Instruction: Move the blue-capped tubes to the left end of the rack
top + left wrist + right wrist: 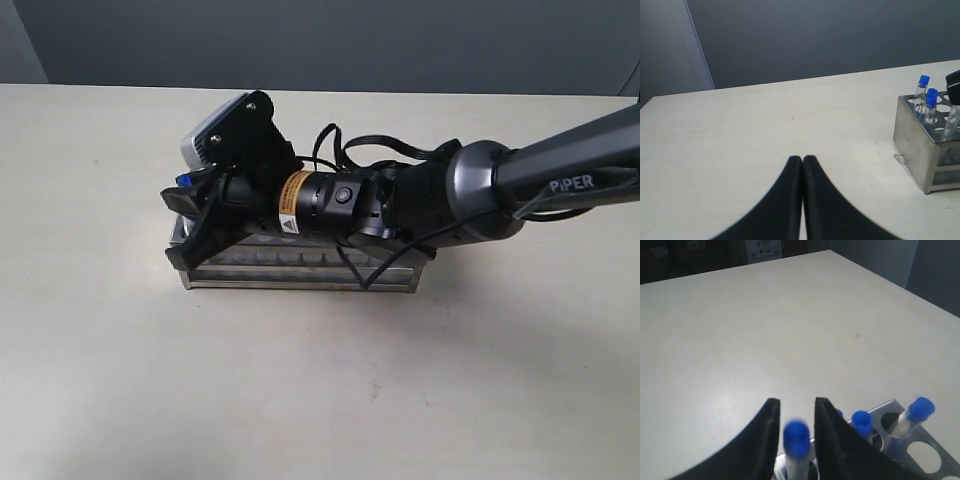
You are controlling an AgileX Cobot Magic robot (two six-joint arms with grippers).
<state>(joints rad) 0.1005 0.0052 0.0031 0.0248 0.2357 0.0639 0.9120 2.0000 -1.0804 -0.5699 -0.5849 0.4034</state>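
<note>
You work on a pale, matt cream bench (320, 400) that carries faint specks and a few small dark marks. Its far edge meets a dark grey wall (330, 40). One steel rack (300, 278) stands directly on the bench, a little left of centre and nearer the far edge than the near one, with its long open-framed side facing the near edge. In the left wrist view, a small clear piece (902, 162) lies flat on the bench just beside the bottom corner of the rack; what it is cannot be told.
</note>
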